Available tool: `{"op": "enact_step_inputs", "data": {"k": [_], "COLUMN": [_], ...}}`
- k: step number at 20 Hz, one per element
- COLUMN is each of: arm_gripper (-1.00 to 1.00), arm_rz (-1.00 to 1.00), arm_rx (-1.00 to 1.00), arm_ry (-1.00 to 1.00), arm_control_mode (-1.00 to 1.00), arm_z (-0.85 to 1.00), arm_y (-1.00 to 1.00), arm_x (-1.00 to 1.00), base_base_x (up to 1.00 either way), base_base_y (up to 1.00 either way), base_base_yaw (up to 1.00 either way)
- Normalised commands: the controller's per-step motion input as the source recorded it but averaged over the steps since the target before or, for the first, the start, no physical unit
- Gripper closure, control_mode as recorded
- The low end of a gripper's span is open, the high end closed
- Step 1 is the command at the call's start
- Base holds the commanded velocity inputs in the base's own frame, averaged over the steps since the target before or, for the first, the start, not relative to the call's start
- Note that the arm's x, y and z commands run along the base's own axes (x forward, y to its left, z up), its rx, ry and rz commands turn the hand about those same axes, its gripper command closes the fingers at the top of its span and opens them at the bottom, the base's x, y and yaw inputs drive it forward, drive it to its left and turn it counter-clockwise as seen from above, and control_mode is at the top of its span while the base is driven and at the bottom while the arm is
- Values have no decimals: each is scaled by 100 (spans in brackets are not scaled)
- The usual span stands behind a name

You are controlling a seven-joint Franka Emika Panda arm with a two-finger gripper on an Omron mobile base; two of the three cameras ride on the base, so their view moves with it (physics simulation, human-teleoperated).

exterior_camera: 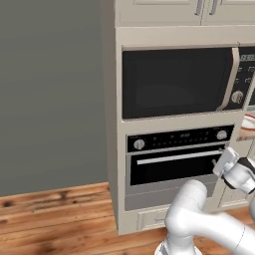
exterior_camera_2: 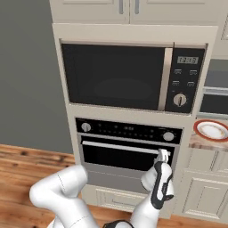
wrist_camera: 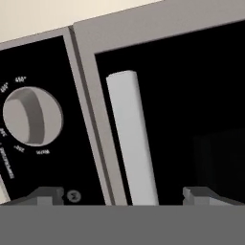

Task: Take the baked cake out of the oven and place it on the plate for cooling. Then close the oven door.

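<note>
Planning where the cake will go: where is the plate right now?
The plate sits on the counter at the right edge of the right base view, beside the oven and below the microwave.

Grey wall (exterior_camera: 50,89), wooden floor (exterior_camera: 55,219), cream cabinets (exterior_camera_2: 200,191).

Left base view: set behind the arm, off to its left, facing forward and slightly down at the cabinet column; oven (exterior_camera: 177,160) seen obliquely from mid range, microwave (exterior_camera: 185,82) above it. Right base view: set behind and to the right, angled to the left, more square-on, similar range. Shared between both: oven front, door handle (exterior_camera_2: 126,147), microwave, wooden floor (exterior_camera: 55,214) (plate (exterior_camera_2: 212,130) at the right edge). Hand view: very near, rolled sideways, looking along the jaws at handle end and one knob (wrist_camera: 32,116).
</note>
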Motion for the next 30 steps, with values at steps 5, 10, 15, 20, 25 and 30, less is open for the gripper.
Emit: {"op": "enact_step_inputs", "data": {"k": [5,10,15,20,25,30], "arm_gripper": [-100,-100,-100,-100,-100,-100], "arm_rz": [-1,0,0,0,0,-1], "arm_rx": [-6,-2,0,0,0,0], "arm_ry": [2,0,0,0,0,0], "arm_control_mode": [-100,-100,-100,-100,-100,-100], "arm_z": [-3,-41,-32,1,17,24], "arm_y": [1,1,0,0,0,0], "arm_x": [6,1,2,15,12,13], "base_base_x": [0,0,0,0,0,0], "base_base_y": [0,0,0,0,0,0], "base_base_yaw": [0,0,0,0,0,0]}}
